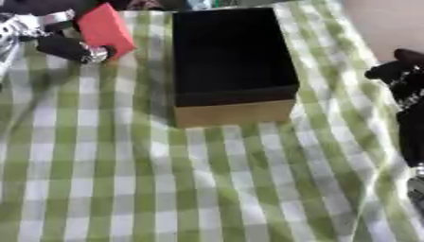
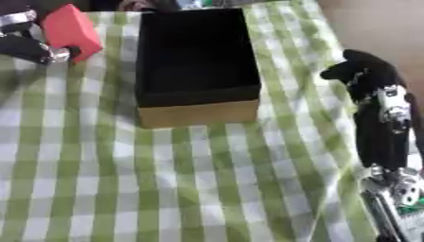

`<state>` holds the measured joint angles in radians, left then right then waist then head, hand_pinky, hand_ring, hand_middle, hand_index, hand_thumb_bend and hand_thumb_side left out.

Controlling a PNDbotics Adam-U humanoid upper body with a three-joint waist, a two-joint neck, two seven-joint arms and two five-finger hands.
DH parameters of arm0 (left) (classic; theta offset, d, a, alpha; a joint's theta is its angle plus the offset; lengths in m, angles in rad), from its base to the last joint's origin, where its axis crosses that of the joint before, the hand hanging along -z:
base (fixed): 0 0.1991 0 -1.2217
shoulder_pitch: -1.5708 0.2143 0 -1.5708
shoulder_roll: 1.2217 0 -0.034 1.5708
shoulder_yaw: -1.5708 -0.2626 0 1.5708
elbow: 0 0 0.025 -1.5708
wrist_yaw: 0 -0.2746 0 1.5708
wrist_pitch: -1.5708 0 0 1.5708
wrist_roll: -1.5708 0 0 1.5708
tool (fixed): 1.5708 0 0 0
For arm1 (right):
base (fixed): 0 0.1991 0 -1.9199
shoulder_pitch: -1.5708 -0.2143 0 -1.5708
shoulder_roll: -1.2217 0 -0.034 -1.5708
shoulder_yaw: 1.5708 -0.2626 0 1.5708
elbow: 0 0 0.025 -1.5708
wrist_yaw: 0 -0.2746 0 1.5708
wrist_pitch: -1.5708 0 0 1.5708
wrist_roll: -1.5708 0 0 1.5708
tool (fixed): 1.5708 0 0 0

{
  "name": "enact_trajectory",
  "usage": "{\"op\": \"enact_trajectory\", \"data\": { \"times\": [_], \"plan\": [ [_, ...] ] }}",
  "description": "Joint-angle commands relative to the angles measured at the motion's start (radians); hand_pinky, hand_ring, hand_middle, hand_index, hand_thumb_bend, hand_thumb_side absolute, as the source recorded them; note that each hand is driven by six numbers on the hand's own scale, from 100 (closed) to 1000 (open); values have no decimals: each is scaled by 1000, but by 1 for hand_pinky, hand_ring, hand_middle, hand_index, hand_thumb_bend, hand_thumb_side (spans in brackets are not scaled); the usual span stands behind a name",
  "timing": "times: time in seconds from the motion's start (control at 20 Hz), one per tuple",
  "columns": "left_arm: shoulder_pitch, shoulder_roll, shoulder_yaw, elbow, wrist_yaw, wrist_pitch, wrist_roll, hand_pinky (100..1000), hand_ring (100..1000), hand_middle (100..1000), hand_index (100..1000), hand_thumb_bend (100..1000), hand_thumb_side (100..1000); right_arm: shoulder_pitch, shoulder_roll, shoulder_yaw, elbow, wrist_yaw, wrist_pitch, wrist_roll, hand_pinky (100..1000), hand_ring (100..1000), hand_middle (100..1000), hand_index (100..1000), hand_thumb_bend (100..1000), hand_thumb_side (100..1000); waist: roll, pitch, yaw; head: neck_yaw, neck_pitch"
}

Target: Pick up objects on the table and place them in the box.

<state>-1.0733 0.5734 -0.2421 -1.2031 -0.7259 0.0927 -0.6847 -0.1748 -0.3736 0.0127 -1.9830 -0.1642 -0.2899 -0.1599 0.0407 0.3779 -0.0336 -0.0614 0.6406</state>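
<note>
Tabletop (image 1: 207,189) under a green-checked cloth. Red block (image 1: 106,29) sits at far left, pinched in the left hand (image 1: 70,47), just beside the open box (image 1: 234,111), likely staged to go in. Right hand (image 2: 364,71) idle at right edge, fingers curled, holding nothing.

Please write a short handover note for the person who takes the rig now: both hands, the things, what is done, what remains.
Left hand: upper left, fingers curled on the red block, held beside the box, left of it.
Right hand: at the right edge, holding nothing; whether its fingers are open is unclear.
Box: open, on the green checked cloth; inside looks dark, nothing visible in it.
Done: block grasped.
Left: bring the block over the box and release it.
</note>
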Motion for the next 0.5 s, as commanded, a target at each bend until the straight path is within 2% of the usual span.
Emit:
{"op": "enact_trajectory", "data": {
  "times": [0.05, 0.35, 0.4, 0.5],
  "plan": [
    [-13, 24, 4, -14, 7, -9, -10, 710, 920, 977, 967, 100, 646, -1, -6, -7, -17, -3, 2, -1, 856, 667, 599, 788, 100, 894, -2, -31, 0, -2, -2],
    [-10, 17, 2, -8, -6, -23, -12, 714, 926, 991, 987, 100, 628, 0, -3, -6, -17, -3, 3, 1, 857, 666, 596, 789, 100, 895, -3, -29, 0, -3, -1],
    [-10, 16, 4, -8, -5, -22, -10, 708, 898, 941, 948, 100, 627, 0, -2, -6, -17, -2, 4, 2, 857, 666, 596, 789, 100, 895, -2, -29, -1, -3, -1],
    [-11, 14, 11, -11, 2, -11, 9, 650, 717, 690, 826, 100, 602, 2, -1, -7, -17, -2, 5, 1, 857, 667, 596, 789, 100, 895, -2, -29, -1, -4, -2]
  ]
}}
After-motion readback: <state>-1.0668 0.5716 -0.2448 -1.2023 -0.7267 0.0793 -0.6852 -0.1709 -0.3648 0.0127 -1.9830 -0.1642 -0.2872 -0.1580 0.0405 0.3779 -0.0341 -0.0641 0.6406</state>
